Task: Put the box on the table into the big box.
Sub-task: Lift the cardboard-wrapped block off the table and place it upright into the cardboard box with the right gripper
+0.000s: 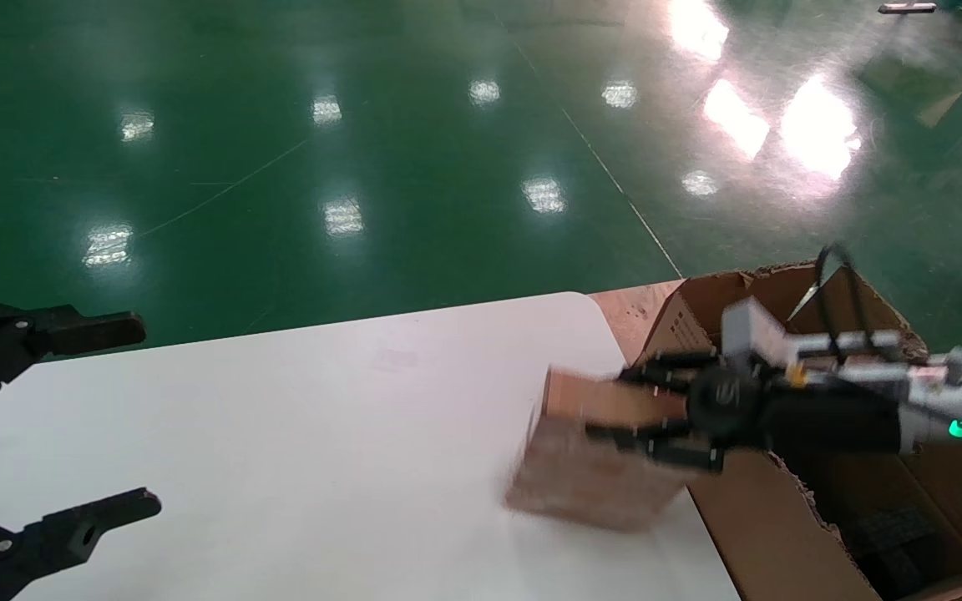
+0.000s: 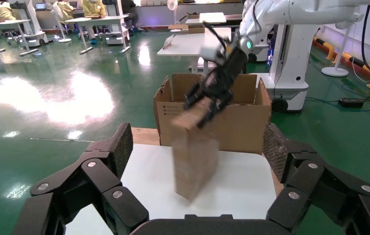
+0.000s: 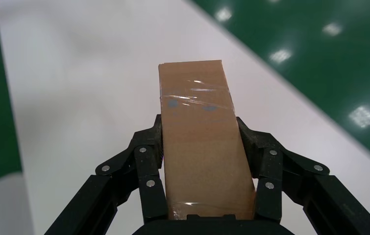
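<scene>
Left gripper (image 1: 72, 417) sits parked at the near-left desk (image 1: 281, 417) edge, fingers spread wide. Further out, the right gripper (image 1: 615, 409) is clamped on the box (image 1: 589, 476) near the desk's right edge. Only the right wrist view shows its taped seam. Beyond it stands the big box (image 2: 241, 127), flaps ragged.

The white surface (image 1: 322, 417) with its rounded corner stands on a glossy green floor (image 1: 364, 150); the small brown box (image 1: 589, 476) is at its right edge.
</scene>
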### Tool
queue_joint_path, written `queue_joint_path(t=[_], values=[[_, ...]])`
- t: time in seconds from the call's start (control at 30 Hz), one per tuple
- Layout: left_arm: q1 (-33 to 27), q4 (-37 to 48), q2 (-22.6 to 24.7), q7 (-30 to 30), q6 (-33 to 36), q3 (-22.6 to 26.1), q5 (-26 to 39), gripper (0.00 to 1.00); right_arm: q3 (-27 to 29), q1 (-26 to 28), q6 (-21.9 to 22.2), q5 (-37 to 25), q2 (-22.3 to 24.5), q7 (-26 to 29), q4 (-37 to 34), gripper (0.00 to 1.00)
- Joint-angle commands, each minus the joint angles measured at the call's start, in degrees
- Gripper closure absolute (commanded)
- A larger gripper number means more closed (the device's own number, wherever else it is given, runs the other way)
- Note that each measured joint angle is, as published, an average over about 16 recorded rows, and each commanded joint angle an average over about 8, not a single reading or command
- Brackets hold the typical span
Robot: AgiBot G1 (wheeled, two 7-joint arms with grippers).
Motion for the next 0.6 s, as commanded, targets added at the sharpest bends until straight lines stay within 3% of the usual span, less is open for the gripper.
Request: queue_joint_path(t=[0.03, 0.27, 0.6], values=[[0.0, 0.0, 0.0, 0.0, 0.0, 0.0, 0.0, 0.00, 0.4, 0.5, 0.6, 1.0, 0.7, 2.0, 1.3, 1.00], [0.0, 0.0, 0.0, 0.0, 0.0, 0.0, 0.0, 0.00, 5.3, -0.9, 7.0, 11.5, 6.3, 8.8, 8.8, 1.00], [0.0, 0.0, 0.0, 0.0, 0.0, 0.0, 0.0, 0.00, 11.3, -6.1, 19.6, 24.4, 19.3, 7.9, 20.4, 1.00]])
